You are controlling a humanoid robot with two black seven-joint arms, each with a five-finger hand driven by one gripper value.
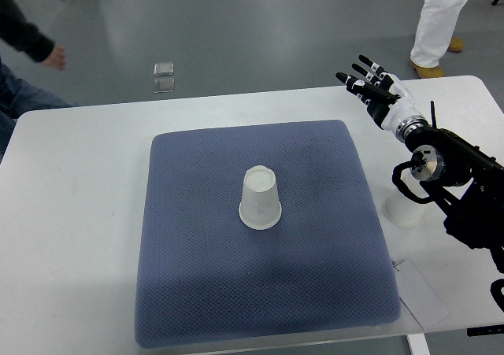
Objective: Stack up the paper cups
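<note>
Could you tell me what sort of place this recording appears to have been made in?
Probably a robotics lab or test floor, not a home: a white table carries a blue mat with a paper cup, the floor is smooth grey, and people stand nearby while the right hand hovers open.

table [79,213]: white, bears mat | mat [205,292]: blue-grey, textured, centred | floor [236,24]: grey, small clear item [164,77] lying | person's sleeve [20,28] top left | white trouser leg [439,16] top right
</note>
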